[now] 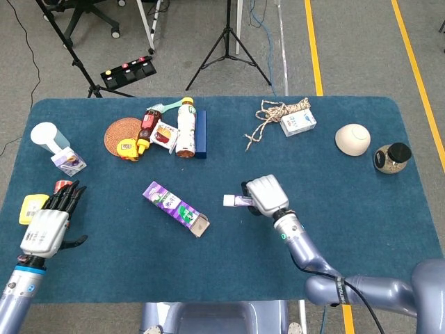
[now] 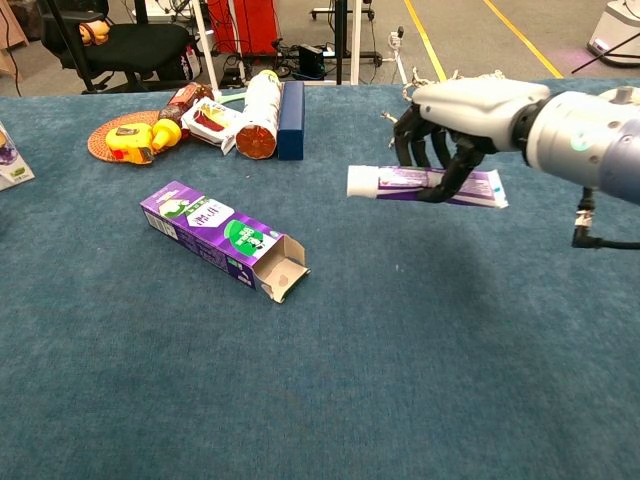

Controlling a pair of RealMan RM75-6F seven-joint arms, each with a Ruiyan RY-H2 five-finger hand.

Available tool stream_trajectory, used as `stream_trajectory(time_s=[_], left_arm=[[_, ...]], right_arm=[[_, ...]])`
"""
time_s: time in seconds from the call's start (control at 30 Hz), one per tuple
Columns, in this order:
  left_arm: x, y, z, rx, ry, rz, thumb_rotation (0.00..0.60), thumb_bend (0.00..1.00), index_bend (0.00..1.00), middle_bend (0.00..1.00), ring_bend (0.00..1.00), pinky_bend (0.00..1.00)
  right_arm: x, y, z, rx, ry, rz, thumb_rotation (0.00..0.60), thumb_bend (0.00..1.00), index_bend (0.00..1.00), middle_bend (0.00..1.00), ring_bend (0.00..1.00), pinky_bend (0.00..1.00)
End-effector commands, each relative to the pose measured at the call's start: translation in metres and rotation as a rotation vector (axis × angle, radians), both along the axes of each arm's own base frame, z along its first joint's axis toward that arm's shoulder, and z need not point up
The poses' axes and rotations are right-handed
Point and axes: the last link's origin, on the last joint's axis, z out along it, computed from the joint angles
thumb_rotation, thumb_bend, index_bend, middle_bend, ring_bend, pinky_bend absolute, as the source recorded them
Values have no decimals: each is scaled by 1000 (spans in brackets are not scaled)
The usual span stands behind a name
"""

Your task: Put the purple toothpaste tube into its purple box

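Chest view shows the right hand (image 2: 455, 125) pinching the purple toothpaste tube (image 2: 425, 184) from above, level and clear of the tabletop (image 2: 400, 380), white cap end pointing toward the purple box (image 2: 222, 237). The box lies flat and well apart to the tube's left, its open flap end angled toward the near edge, not in line with the tube. That mismatch is the likely trouble: a straight push could catch the cap on the flap or shove the loose box along the cloth, since nothing braces it. The left hand (image 1: 47, 226) hovers with fingers spread and empty near the table's left edge, far from the box. The grip looks narrow, so the tube may also pivot. The surface is blue fabric; beyond it are grey carpet, yellow floor lines, a tripod (image 1: 226, 42) and an office chair (image 1: 87, 17).
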Motion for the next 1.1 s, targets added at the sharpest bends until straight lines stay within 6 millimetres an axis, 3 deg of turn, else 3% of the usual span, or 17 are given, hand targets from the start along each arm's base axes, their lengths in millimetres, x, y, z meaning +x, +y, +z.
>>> stream_trajectory(time_s=[0.03, 0.23, 0.4, 0.57, 1.1], left_arm=[[21, 22, -1, -51, 89, -153, 600, 90, 0, 0, 0, 161], [52, 50, -19, -157, 194, -363, 600, 90, 0, 0, 0, 161], [69, 71, -45, -261, 275, -459, 600, 90, 0, 0, 0, 161], [77, 83, -64, -316, 300, -506, 600, 148, 0, 0, 0, 161], [107, 114, -121, -392, 409, -625, 600, 190, 0, 0, 0, 161]], right_arm=[[-9, 3, 10, -7, -1, -14, 600, 464, 572, 577, 576, 677], [-19, 7, 23, -15, -3, -26, 600, 465, 575, 581, 577, 681], [-25, 8, 34, -34, -3, -43, 600, 470, 575, 581, 578, 682], [-30, 9, 40, -41, -3, -57, 600, 491, 576, 582, 580, 682], [-47, 10, 55, -67, -16, -100, 600, 509, 578, 584, 582, 683]])
